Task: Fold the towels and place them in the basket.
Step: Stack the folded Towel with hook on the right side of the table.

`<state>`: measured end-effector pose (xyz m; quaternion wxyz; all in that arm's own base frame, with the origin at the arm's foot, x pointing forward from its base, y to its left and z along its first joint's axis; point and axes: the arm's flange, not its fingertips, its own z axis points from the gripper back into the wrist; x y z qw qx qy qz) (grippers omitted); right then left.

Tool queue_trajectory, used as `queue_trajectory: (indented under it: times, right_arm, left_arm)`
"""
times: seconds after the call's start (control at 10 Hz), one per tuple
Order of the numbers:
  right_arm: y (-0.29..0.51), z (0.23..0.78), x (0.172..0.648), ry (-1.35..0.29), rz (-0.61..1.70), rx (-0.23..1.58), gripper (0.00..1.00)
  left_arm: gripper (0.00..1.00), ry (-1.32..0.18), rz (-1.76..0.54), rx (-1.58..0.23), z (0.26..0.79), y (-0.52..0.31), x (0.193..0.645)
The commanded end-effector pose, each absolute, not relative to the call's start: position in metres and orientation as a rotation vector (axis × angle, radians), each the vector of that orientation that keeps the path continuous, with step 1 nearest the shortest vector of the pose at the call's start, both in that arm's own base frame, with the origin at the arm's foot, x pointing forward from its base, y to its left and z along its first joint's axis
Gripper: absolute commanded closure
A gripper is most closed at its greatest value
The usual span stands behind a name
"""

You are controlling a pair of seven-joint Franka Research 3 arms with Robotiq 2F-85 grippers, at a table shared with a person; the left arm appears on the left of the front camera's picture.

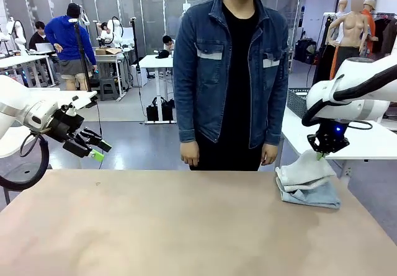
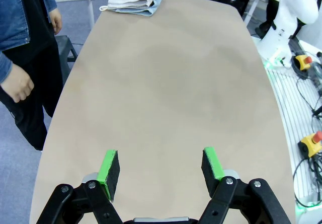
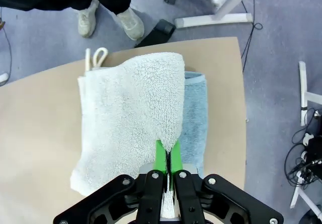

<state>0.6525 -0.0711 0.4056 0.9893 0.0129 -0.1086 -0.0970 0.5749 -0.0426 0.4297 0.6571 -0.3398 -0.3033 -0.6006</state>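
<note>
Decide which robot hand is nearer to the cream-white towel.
Right. The right hand is shut on the cream-white towel; the left hand hangs open across the table, far from it.

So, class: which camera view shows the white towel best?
The right wrist view: the white towel lies close below, with its loop and the right hand shut on a pinched fold. The front view shows it from the side, the left wrist view only far off at the table's end.

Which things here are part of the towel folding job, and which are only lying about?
Job: cream-white towel, pinched at an edge by the right gripper; pale blue-grey towel under it; open left gripper.
Lying about: nothing else on the table; a person stands behind it.
</note>
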Motion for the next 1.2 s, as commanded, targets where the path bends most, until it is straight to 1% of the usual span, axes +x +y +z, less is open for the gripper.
queue_trajectory:
  times: [0.0,0.3,0.4,0.5,0.6,0.7,0.8,0.9,1.0,1.1]
  right_arm:
    - [-0.083,0.396,0.661,-0.205,-0.178,0.021,0.96]
    - [-0.098,0.380,0.665,-0.160,-0.205,-0.008,0.96]
    - [-0.101,0.377,0.665,-0.146,-0.213,-0.013,0.89]
    - [-0.102,0.376,0.665,-0.141,-0.214,-0.010,0.76]
    - [-0.103,0.377,0.664,-0.134,-0.210,-0.008,0.70]
    - [-0.103,0.380,0.664,-0.133,-0.205,-0.011,0.56]
    - [-0.104,0.385,0.662,-0.126,-0.196,-0.008,0.50]
    - [-0.104,0.394,0.658,-0.110,-0.178,0.037,0.36]
    - [-0.106,0.409,0.653,-0.112,-0.166,0.054,0.30]
    - [-0.106,0.440,0.639,-0.132,-0.145,0.063,0.17]
  left_arm:
    - [0.17,-0.689,-1.363,-0.769,0.431,-0.043,0.574]
    - [0.17,-0.689,-1.363,-0.769,0.431,-0.043,0.574]
    - [0.17,-0.689,-1.363,-0.769,0.431,-0.043,0.574]
    - [0.17,-0.689,-1.363,-0.769,0.431,-0.043,0.574]
    - [0.17,-0.689,-1.363,-0.769,0.431,-0.043,0.574]
    - [0.17,-0.689,-1.363,-0.769,0.431,-0.043,0.574]
    - [0.17,-0.689,-1.363,-0.769,0.431,-0.043,0.574]
    - [0.17,-0.689,-1.363,-0.769,0.431,-0.043,0.574]
    - [0.17,-0.689,-1.363,-0.769,0.431,-0.043,0.574]
    - [0.17,-0.689,-1.363,-0.769,0.431,-0.043,0.574]
